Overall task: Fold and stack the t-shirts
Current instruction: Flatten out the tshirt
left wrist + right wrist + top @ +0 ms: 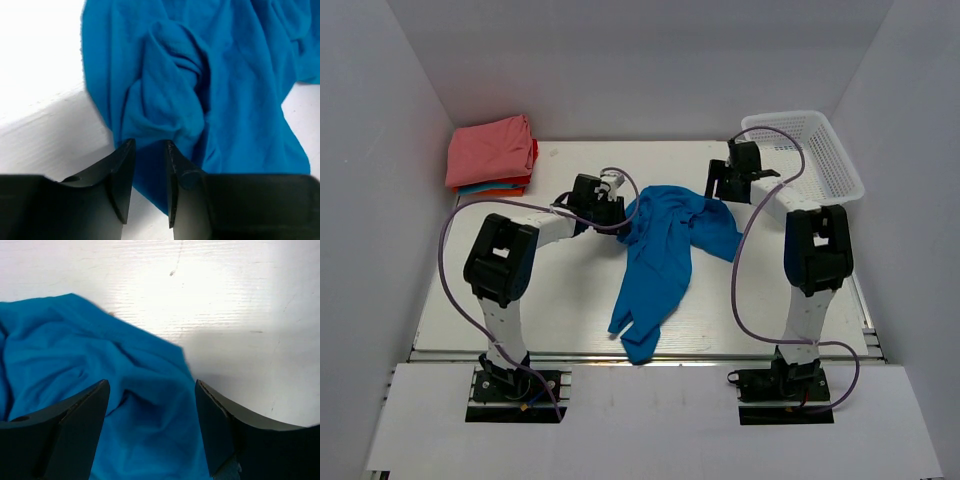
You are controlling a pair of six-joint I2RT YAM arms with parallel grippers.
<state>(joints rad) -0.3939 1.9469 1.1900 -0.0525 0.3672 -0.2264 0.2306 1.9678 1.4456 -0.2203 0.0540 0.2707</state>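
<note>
Overhead and wrist views. A bright blue shirt (660,260) lies crumpled and unfolded in the middle of the white surface (560,300). Its wide upper part is bunched between the two arms, and a narrower tail runs down to end close to the near edge.

Left end effector (150,145): at the shirt's upper left edge, fingers drawn nearly together, with a gathered fold of blue cloth filling the narrow gap, still closing on the shirt. White surface shows to the left of the cloth in this wrist view.

Right end effector (152,385): fingers spread wide apart, holding nothing. It is poised over the shirt's upper right border, where the cloth edge runs diagonally between the fingers. Bare surface lies beyond and to the right.

A folded stack (490,150) sits in the far left corner, well apart from the shirt. It is salmon-pink on top, with blue and orange-red edges showing below. A white mesh basket (820,150) occupies the far right corner, just behind the right end effector.

Bare surface extends on both sides of the shirt's tail and between the shirt and the stack. White walls close the left, right and far sides.
</note>
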